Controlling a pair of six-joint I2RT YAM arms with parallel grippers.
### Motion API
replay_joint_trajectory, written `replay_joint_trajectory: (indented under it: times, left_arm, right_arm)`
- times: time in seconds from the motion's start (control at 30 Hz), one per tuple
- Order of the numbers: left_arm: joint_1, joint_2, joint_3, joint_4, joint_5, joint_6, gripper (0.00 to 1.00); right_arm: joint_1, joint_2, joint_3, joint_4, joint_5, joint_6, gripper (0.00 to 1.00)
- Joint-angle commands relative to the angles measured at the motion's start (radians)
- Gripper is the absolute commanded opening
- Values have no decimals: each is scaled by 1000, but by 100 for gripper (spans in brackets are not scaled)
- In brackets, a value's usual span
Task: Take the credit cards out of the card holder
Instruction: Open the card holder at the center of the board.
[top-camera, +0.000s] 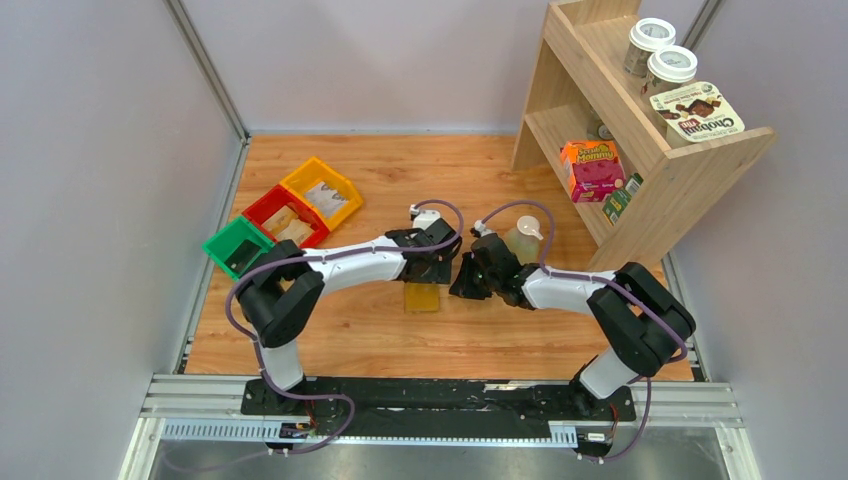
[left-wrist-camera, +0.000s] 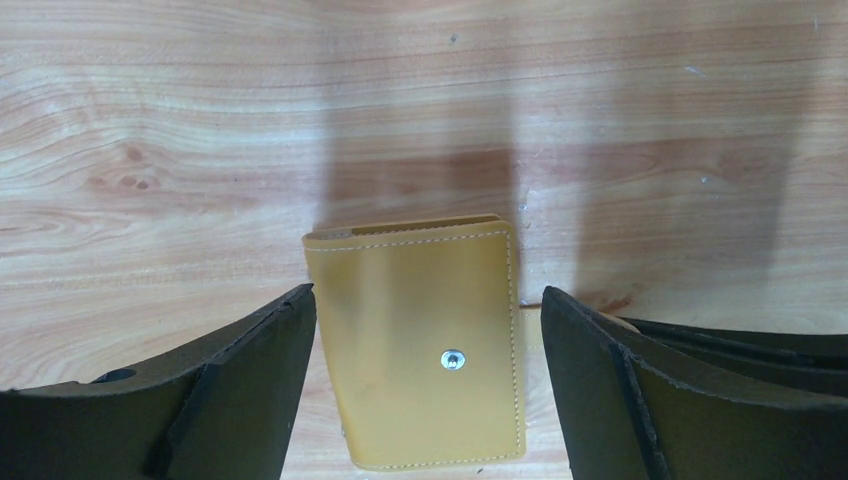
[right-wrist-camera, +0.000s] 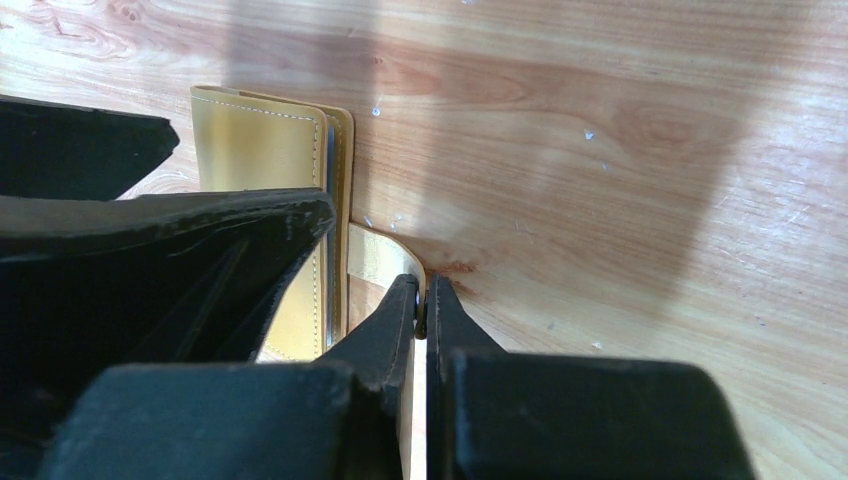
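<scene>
The mustard-yellow card holder (left-wrist-camera: 415, 350) lies folded shut and flat on the wooden table, its metal snap stud (left-wrist-camera: 453, 360) facing up. My left gripper (left-wrist-camera: 427, 295) hangs over it, open, one black finger on each side and neither touching it. My right gripper (right-wrist-camera: 422, 300) is shut on the card holder's small snap tab (right-wrist-camera: 378, 255), which curls out from the wallet's (right-wrist-camera: 255, 150) right edge. From above, both grippers (top-camera: 432, 262) (top-camera: 468, 283) meet over the card holder (top-camera: 422, 298) at the table's middle. The credit cards are hidden inside.
Green (top-camera: 237, 247), red (top-camera: 284, 216) and yellow (top-camera: 322, 192) bins holding tan packets sit at the back left. A pale bottle (top-camera: 524, 238) stands just behind my right gripper. A wooden shelf (top-camera: 640, 150) with cups and boxes fills the back right.
</scene>
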Motion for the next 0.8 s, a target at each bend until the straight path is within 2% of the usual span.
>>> replay_joint_trajectory:
  times: [0.0,0.2,0.47,0.63,0.77]
  left_arm:
    - [-24,50,64,-46,-44,34,89]
    - [-41,73,75,-72,-83,32,87]
    - [-41,-43,49,-110,-147,42,69]
    - [-38,-121,7,-110,-152,39,64]
    - [-35,-180,-42,-110,-163,28,55]
  right_arm:
    - [-1,-13,-7,45,4,11,0]
    - [-1,-15,-9,45,3,12,0]
    - [-3,-21,-13,45,7,11,0]
    - [-3,-21,-13,42,10,9,0]
    - [-3,-32,-18,35,18,6,0]
